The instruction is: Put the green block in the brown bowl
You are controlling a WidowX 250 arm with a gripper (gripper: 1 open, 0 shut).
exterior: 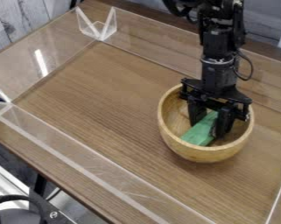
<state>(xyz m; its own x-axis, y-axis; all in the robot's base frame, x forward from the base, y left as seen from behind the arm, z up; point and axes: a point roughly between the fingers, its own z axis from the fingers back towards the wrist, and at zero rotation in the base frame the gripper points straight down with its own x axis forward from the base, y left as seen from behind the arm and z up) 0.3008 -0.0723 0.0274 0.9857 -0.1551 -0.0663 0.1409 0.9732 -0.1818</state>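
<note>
One big wooden table (108, 96) fills most of the frame, fenced in by clear plastic walls (60, 144) along the left and bottom edges, with a little clear bracket (98, 24) in the upper left corner. Over on the right sits the brown bowl (178, 144), well clear of the walls. The black arm comes down from the top right, and the gripper (214, 120) points almost straight down into the bowl. Its jaws are narrow, pinched on the upper end of the green block (203, 131), which leans tilted inside the bowl, lower end toward the bottom left. Nothing else is crowding the bowl.
</note>
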